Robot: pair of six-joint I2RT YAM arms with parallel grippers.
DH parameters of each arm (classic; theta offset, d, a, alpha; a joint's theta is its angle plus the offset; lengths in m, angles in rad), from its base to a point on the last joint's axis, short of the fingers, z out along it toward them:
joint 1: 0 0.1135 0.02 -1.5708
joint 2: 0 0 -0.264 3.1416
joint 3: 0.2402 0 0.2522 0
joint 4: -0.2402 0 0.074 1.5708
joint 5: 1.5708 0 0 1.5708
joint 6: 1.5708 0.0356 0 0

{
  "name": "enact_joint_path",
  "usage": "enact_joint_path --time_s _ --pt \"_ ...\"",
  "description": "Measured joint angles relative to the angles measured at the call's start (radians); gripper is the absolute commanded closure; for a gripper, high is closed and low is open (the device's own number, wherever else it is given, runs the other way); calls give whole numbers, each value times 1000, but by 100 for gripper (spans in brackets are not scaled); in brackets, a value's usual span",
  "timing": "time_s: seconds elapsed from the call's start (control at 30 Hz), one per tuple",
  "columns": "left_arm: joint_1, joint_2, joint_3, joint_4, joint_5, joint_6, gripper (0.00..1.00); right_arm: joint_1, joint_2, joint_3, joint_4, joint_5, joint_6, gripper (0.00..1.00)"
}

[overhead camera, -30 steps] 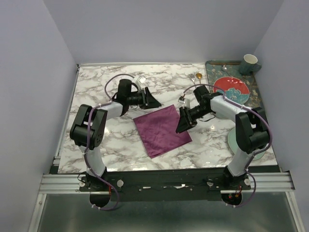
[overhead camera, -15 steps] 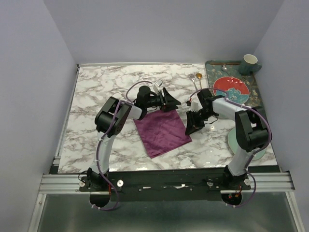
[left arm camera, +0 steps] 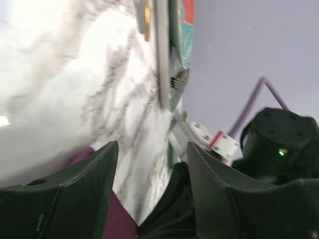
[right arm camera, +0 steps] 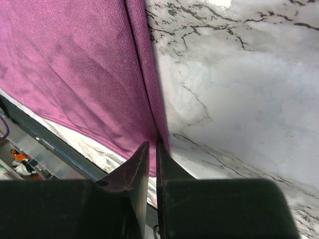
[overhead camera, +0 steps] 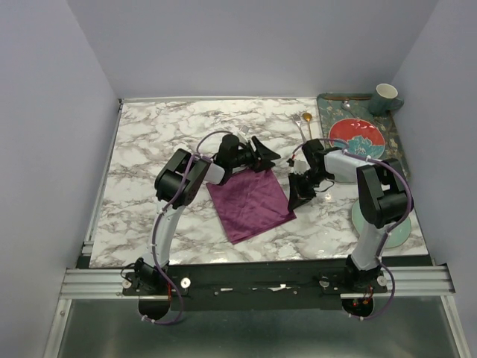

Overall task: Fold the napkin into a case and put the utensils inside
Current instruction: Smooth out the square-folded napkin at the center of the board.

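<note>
The plum-purple napkin point(overhead camera: 250, 203) lies flat on the marble table, folded into a rough square; its right edge shows doubled in the right wrist view point(right arm camera: 75, 64). My right gripper point(overhead camera: 296, 200) is down at that right edge, its jaws shut on the cloth's hem point(right arm camera: 152, 144). My left gripper point(overhead camera: 267, 155) is open and empty, just above the napkin's far corner, with a bit of purple between its fingers point(left arm camera: 119, 219). The gold spoon point(overhead camera: 306, 118) and silver fork point(overhead camera: 297, 120) lie side by side at the back, beyond my right arm; the spoon point(left arm camera: 147, 20) and fork point(left arm camera: 160, 55) also show in the left wrist view.
A dark patterned tray point(overhead camera: 395, 142) at the back right holds a red plate point(overhead camera: 356, 134) and a teal cup point(overhead camera: 385, 97). A pale green plate point(overhead camera: 359, 217) lies at the right, partly under my right arm. The two grippers are close together.
My left arm has swung right from the napkin's left side to its far corner. My right gripper has shifted right off the cloth's top to its right edge.
</note>
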Motion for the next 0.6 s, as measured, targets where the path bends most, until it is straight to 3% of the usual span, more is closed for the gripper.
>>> enact_joint_path --time_s 0.27,0.6 --pt "5 39 44 -89 -62 4 36 0 13 11 -13 4 2 83" --pt "56 38 46 -76 -65 17 36 0 16 18 -21 3 -2 80"
